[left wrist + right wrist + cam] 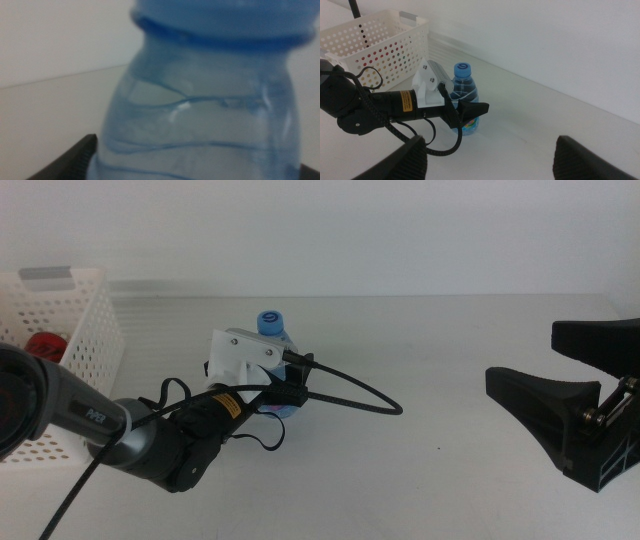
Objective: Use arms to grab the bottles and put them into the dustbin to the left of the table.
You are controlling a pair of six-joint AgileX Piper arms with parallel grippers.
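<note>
No text can be read with certainty here. The left arm has small pale letters on its dark grey link, too small to make out. A yellow label sits on the left wrist housing, its dark print illegible in both views. The water bottle shows a colourful label low down, blurred and partly hidden.

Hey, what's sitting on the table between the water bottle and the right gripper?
Nothing; the loop of black cable near the water bottle hangs in the air from the left arm, and the table is bare up to the right gripper, as the middle view shows.
</note>
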